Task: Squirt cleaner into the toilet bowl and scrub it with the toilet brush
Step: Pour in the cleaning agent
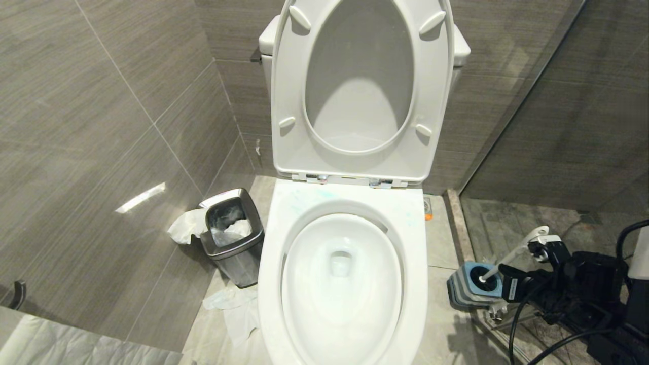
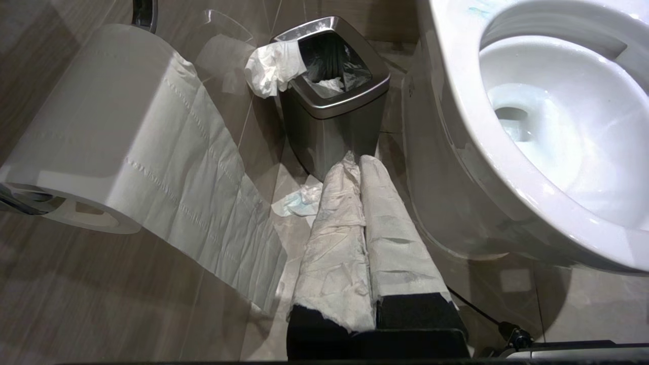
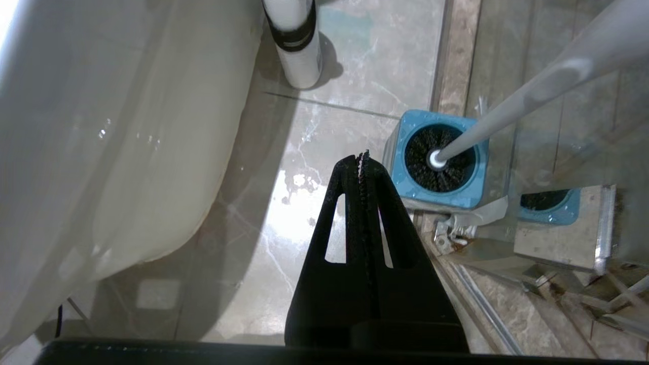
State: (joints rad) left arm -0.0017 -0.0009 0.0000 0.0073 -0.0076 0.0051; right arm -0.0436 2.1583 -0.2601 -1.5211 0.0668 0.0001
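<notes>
The toilet bowl [image 1: 342, 304] stands open, its seat and lid raised. Faint blue-green streaks mark its rim [image 1: 314, 195]. To its right on the floor, the toilet brush [image 1: 512, 256] sits in a square blue-and-grey holder [image 1: 464, 291]. Its black head [image 3: 440, 158] is down in the holder and its white handle [image 3: 512, 114] leans away. My right gripper [image 3: 361, 157] is shut and empty, pointing at the floor between the toilet and the holder. My left gripper [image 2: 357, 162], its fingers wrapped in white paper, is shut and low beside the bowl [image 2: 547, 126]. I cannot pick out a cleaner bottle.
A steel bin [image 1: 233, 235] with tissue stands left of the toilet, with crumpled paper [image 1: 238, 309] on the floor. A toilet roll [image 2: 101, 147] hangs on the left wall. A glass partition [image 1: 512, 121] and its sill [image 3: 456, 61] run beside the holder. A white cylinder [image 3: 299, 45] stands by the toilet base.
</notes>
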